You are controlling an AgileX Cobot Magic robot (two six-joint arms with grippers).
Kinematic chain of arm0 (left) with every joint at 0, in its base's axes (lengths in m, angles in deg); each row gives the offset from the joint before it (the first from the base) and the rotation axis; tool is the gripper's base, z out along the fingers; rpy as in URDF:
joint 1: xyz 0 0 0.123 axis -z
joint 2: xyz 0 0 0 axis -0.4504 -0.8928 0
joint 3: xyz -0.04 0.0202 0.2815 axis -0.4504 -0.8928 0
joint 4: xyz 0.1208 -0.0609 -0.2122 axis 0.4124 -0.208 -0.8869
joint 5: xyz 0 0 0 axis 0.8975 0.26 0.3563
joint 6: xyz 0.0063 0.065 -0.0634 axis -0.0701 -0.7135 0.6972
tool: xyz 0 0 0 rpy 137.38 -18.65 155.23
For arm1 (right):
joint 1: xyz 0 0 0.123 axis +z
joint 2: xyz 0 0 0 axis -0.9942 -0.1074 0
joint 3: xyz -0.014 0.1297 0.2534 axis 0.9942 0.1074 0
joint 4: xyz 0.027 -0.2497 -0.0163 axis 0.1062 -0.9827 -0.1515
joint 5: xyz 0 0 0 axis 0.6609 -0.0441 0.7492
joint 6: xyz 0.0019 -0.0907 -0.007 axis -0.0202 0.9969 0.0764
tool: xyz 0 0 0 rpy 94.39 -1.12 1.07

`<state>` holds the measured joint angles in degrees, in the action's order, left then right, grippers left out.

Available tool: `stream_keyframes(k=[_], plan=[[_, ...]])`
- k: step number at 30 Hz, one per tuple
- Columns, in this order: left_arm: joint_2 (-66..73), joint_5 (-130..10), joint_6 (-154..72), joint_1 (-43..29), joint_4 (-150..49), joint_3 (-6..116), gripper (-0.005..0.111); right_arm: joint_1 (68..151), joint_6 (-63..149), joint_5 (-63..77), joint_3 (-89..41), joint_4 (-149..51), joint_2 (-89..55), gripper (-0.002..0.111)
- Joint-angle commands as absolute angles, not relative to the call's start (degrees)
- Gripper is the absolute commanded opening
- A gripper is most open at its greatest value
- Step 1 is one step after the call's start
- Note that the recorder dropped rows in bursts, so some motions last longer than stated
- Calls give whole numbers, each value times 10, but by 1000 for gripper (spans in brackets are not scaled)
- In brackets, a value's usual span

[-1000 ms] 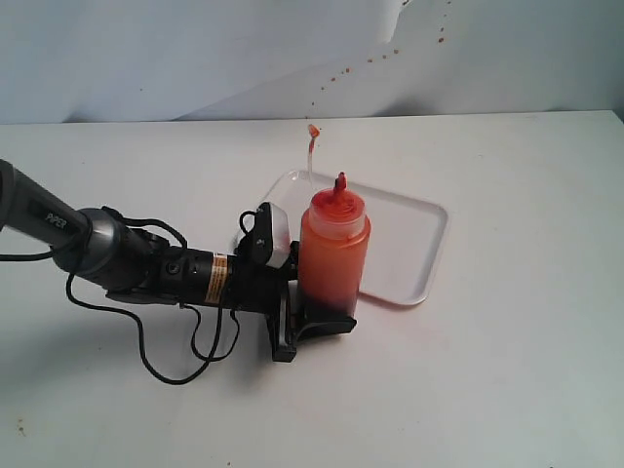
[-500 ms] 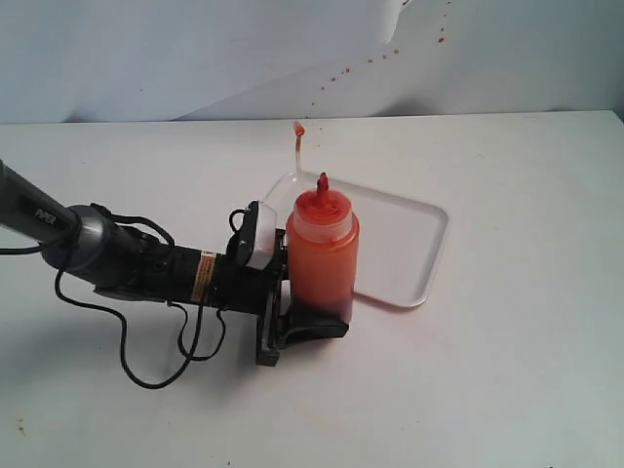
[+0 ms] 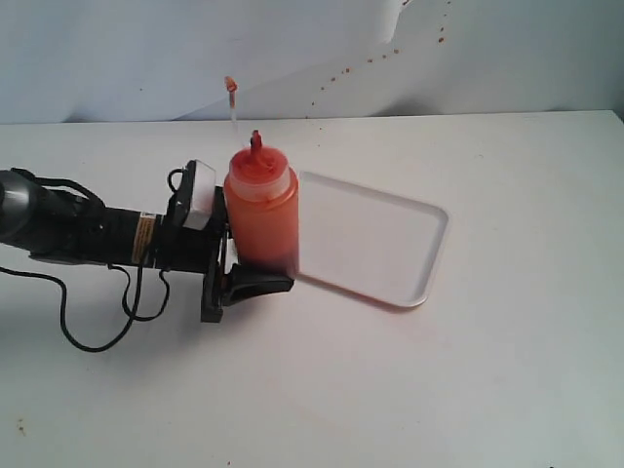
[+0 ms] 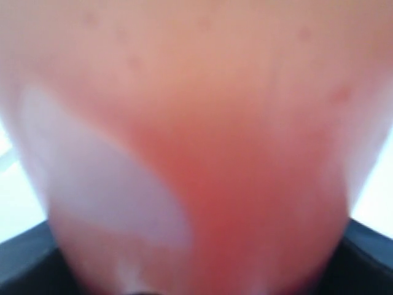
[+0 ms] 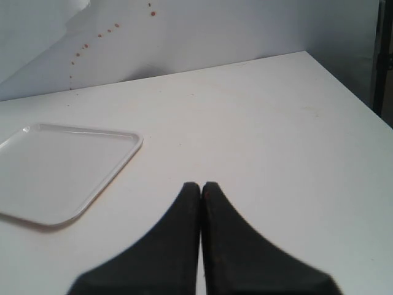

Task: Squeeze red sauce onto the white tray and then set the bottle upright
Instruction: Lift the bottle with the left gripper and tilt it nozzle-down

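The bottle point(image 3: 261, 214) is upright and tinted orange-red by the red sauce inside it. My left gripper point(image 3: 255, 271) is shut on its lower body, reaching in from the left. Its red nozzle point(image 3: 256, 139) points up, and the thin cap strap point(image 3: 231, 88) rises above it. In the left wrist view the bottle point(image 4: 202, 153) fills the frame as a blur. The white tray point(image 3: 390, 244) lies just right of the bottle; no sauce blob shows on it. My right gripper point(image 5: 201, 187) is shut and holds nothing, with the tray point(image 5: 61, 166) off to its side.
Red spatter dots point(image 3: 341, 73) mark the back wall. The left arm's black cable point(image 3: 97, 336) loops on the white table. The table's far side edge point(image 5: 362, 98) shows in the right wrist view.
My left gripper has carried the upright bottle leftward and a little up, off the tray's front-left part to beside its left corner. The tray has not moved.
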<state>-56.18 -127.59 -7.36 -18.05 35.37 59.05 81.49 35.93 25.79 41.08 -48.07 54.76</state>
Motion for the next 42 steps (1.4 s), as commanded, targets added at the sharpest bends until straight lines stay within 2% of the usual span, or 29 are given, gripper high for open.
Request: stream_keyframes(k=[1, 13, 16, 22, 29, 37, 42], plan=[[-550, -1300, -67, -203, 310, 593, 1, 816, 361, 257, 413, -480, 550, 0], [-550, -1300, -69, -208, 207, 593, 0, 816, 361, 236, 413, -482, 550, 0], [-550, -1258, -69, -208, 168, 593, 0, 816, 361, 188, 413, -487, 550, 0], [-548, -1196, -68, -208, 141, 593, 0, 816, 331, -11, 413, -414, 550, 0], [-510, -1074, -64, -206, 81, 593, 0, 825, 270, -31, 413, -393, 550, 0], [-470, -939, -144, -179, 42, 593, 0, 870, 183, -97, 413, -538, 550, 0], [-469, -850, -312, -140, -85, 593, 0, 900, 43, -201, 413, -757, 550, 0]])
